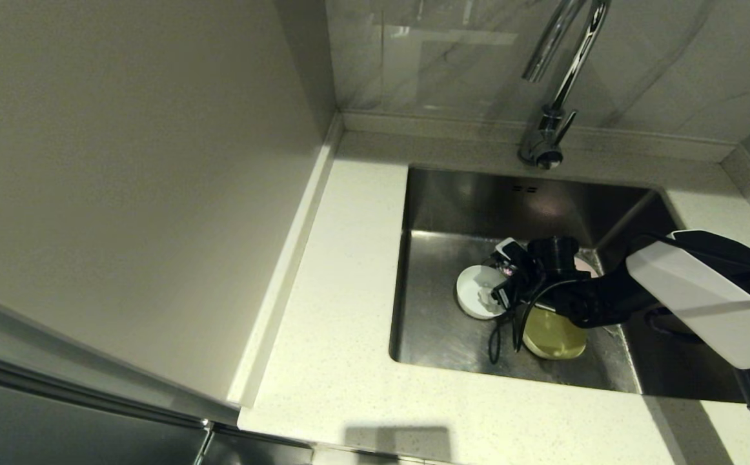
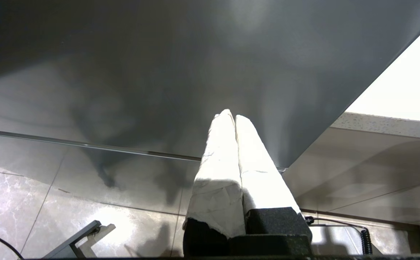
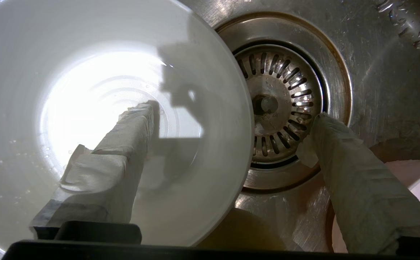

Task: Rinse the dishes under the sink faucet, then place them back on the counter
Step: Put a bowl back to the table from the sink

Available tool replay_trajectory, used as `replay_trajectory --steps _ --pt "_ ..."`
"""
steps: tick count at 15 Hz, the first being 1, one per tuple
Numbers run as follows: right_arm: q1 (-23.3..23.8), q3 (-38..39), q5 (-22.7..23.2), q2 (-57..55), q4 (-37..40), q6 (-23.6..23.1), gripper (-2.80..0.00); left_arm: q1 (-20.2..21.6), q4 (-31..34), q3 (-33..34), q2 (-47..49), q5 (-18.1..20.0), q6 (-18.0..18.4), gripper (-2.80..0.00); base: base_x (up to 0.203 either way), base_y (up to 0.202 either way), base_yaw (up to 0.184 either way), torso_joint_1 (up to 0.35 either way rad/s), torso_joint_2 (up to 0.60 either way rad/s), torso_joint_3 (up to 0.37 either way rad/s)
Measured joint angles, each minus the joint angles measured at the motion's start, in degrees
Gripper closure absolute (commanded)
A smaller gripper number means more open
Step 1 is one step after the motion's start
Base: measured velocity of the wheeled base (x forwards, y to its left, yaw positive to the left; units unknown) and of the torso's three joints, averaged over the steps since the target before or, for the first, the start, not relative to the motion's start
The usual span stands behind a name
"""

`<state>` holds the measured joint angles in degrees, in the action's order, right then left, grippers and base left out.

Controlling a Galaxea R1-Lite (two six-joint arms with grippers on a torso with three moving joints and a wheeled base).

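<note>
The counter (image 1: 343,310) wraps the sink (image 1: 439,258), which fills the centre right of the head view, and the faucet (image 1: 552,97) rises from the upper right with its spout out over the basin — no water can be seen running from it. All three bowls lie on the sink floor rather than on the counter, so the rinsing looks to be at its start.

The right gripper (image 3: 231,119) reaches in from the right edge and sits low over the white bowl (image 1: 478,292) at mid-frame. Its fingers are spread wide, one inside the bowl and one outside above the drain strainer (image 3: 280,108), straddling the rim — the placing for a pinch on the wall, not yet closed.

The yellow bowl (image 1: 552,334) lies just below the arm; the pink bowl (image 1: 585,265) peeps out behind it.

The left gripper (image 2: 234,119) hangs parked beside the cabinet front, off the head view, fingers pressed together on nothing.
</note>
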<state>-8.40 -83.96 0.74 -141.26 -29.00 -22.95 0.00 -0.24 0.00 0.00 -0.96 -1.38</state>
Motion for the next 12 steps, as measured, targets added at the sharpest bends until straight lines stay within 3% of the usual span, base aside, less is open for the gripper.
replay_trajectory --steps 1,12 --pt "0.0 0.02 -0.06 -0.05 0.01 0.0 0.0 0.0 0.01 0.0 0.0 0.02 0.01 0.0 0.0 0.0 0.0 0.0 0.0 0.0" --pt "0.05 0.02 -0.95 -0.24 -0.16 0.06 0.0 -0.02 0.0 0.0 0.0 0.01 0.0 0.0 0.0 0.0 0.0 0.0 0.0 0.0"
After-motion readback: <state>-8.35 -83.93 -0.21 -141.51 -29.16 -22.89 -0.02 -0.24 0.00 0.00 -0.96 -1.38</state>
